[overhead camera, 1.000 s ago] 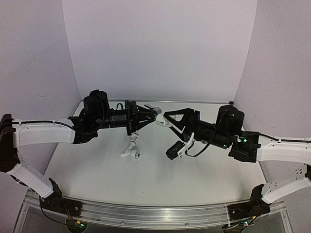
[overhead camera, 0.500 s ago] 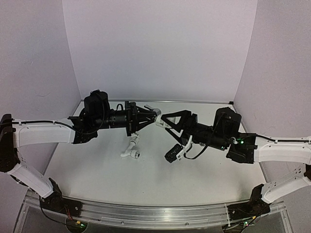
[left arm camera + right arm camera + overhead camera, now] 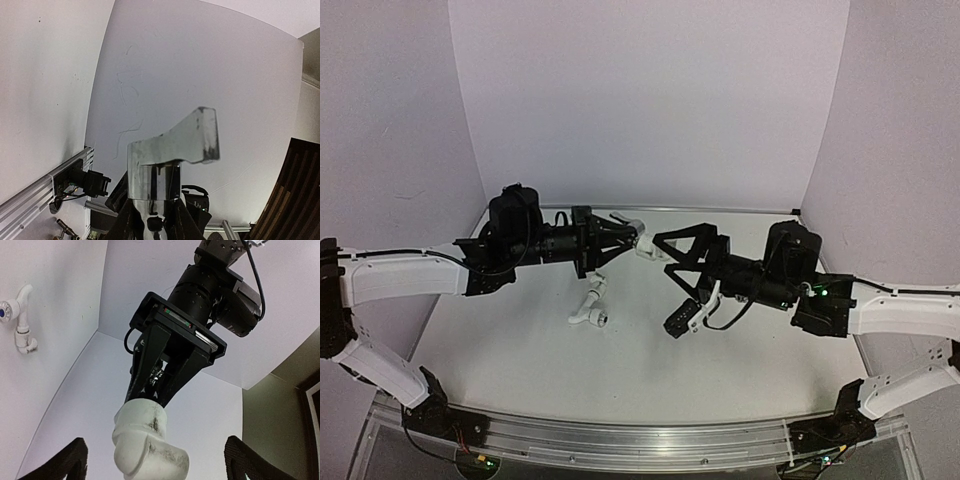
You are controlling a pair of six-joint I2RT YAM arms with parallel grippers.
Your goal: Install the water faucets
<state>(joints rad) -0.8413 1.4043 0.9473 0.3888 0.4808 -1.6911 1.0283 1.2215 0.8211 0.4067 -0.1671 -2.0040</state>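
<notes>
My left gripper (image 3: 630,238) is shut on a chrome lever tap with a white elbow fitting on its end and holds it in the air above the table's middle. In the left wrist view the tap (image 3: 172,145) stands up between the black fingers (image 3: 186,220). My right gripper (image 3: 665,283) is wide open, its jaws on either side of the fitting and apart from it. In the right wrist view the fitting (image 3: 147,440) hangs from the left gripper (image 3: 162,372) between my two fingertips (image 3: 67,462). A white faucet (image 3: 588,310) with a blue-centred knob lies on the table below the left gripper.
The faucet also shows in the right wrist view (image 3: 19,315), at the upper left. The white table (image 3: 620,370) is ringed by pale walls, with an aluminium rail (image 3: 640,440) along its near edge.
The left gripper has drawn slightly left with the fitting. The right gripper has opened wider and shifted only a little around the fitting.
</notes>
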